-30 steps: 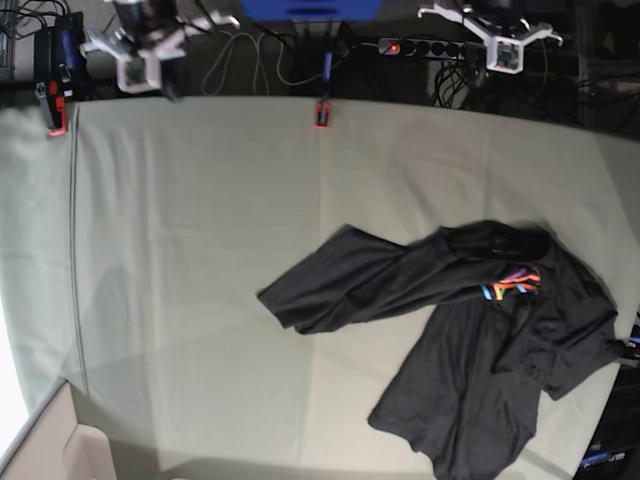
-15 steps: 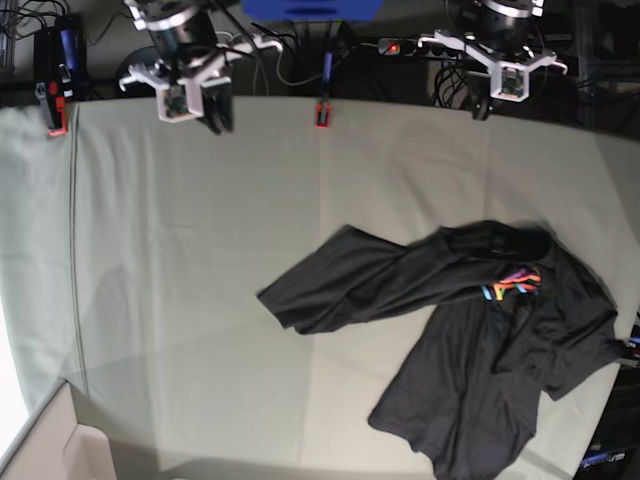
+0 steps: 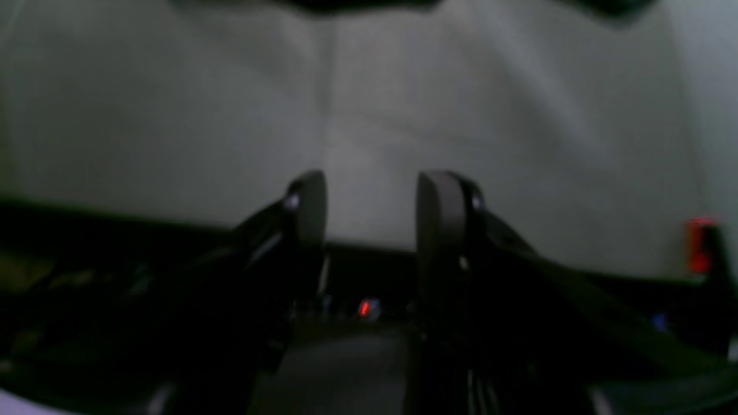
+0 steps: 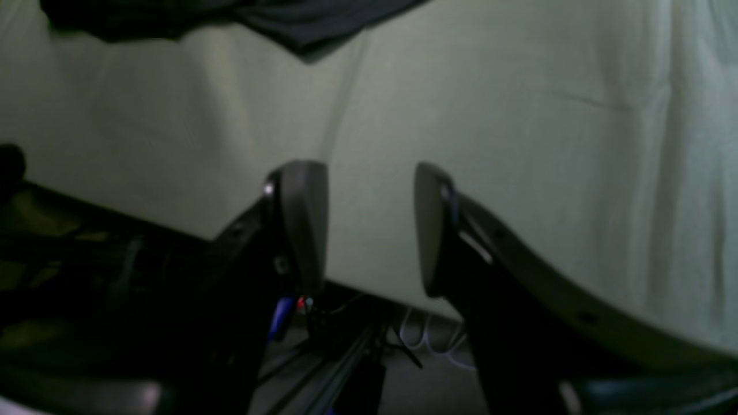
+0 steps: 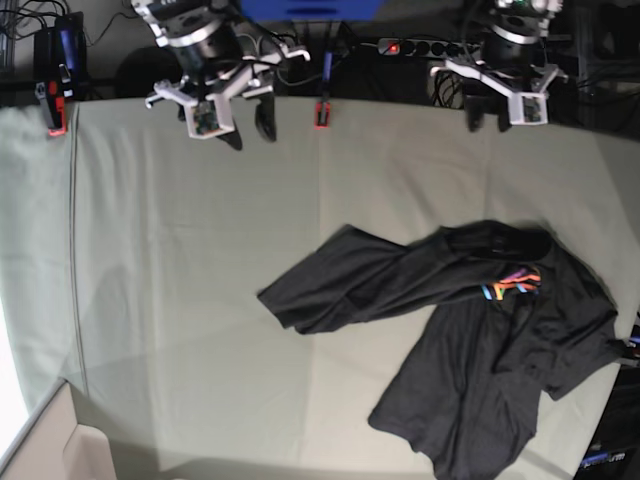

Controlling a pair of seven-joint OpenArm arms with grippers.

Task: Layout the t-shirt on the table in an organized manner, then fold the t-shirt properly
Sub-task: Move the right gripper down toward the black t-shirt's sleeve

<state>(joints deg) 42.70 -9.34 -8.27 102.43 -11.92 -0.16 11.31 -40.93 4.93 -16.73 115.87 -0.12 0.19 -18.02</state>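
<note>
The black t-shirt (image 5: 470,330) lies crumpled on the right half of the table (image 5: 180,280), one part stretched out to the left, with its multicolour print (image 5: 512,284) showing. My right gripper (image 5: 248,128) hovers over the table's far edge at the left, open and empty. My left gripper (image 5: 492,118) hovers over the far edge at the right, also open and empty. In the right wrist view the right gripper (image 4: 366,222) stands parted above bare cloth, and the t-shirt (image 4: 230,17) shows at the top. The left gripper (image 3: 372,207) shows a clear gap between its fingers.
Red clamps (image 5: 322,113) (image 5: 57,118) grip the cloth at the far edge, and one clamp (image 3: 699,245) shows in the left wrist view. A power strip (image 5: 420,46) and cables lie behind the table. A cardboard box corner (image 5: 50,450) sits at the front left.
Both arms have come forward from behind the table to its far edge, and both grippers have gone from shut to open. The t-shirt has not moved.
</note>
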